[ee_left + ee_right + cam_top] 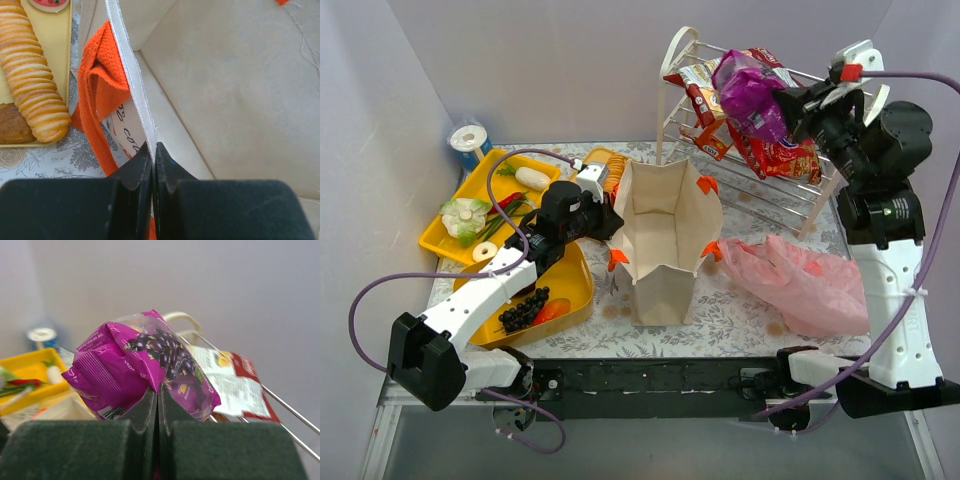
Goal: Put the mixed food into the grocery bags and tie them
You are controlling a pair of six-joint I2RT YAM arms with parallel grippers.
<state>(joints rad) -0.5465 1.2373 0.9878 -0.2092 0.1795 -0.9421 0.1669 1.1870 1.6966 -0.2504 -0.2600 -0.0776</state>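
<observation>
Left gripper (152, 148): I see its jaws pinched tight on the left rim of the beige tote (665, 250), which stands open mid-table | Right gripper (157, 390): clamped on a purple snack packet (135, 365), held up over the wire rack (775, 190) | Pink plastic bag (810, 285): lying slumped just right of the tote.

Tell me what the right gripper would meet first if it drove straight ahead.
The right gripper clamps the purple packet; beyond it, probably the wire rack's curved white rail, then the grey wall. Depth is unclear.
</observation>
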